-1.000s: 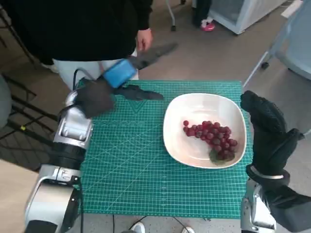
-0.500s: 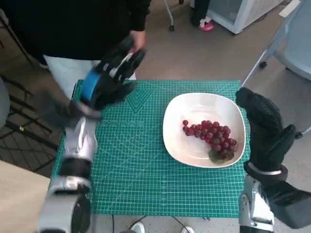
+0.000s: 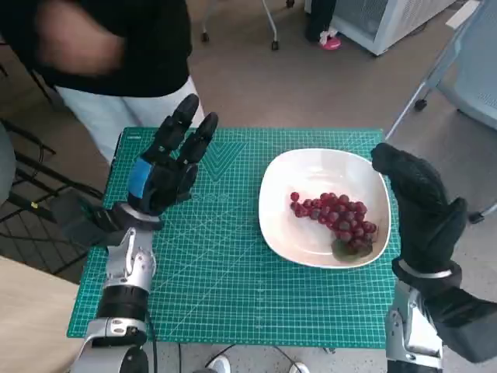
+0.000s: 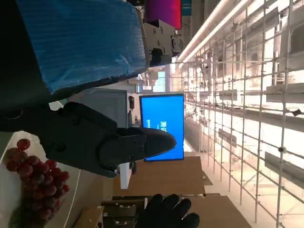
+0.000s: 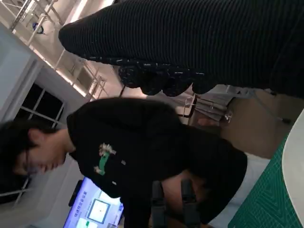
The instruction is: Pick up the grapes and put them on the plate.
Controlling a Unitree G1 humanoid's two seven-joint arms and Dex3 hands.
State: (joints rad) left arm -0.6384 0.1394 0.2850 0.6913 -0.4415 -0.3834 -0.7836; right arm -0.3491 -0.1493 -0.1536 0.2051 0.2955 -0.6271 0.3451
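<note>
Currently the grapes point(image 3: 335, 217) lie on the plate point(image 3: 279, 183) near the mat's point(image 3: 217, 264) right edge. Both my left hand point(image 3: 165, 172) and right hand point(image 3: 417, 203) hold nothing, fingers spread. Judged soft, easily bruised; grasp at the stem.

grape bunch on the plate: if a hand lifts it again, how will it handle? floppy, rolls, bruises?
The grapes are many small round berries in one loose cluster, so it would probably sag and swing instead of lifting stiffly. Any berry that comes loose is apt to roll on the smooth white plate. Their skins look shiny, so likely slippery and easily crushed by a hard squeeze.
</note>
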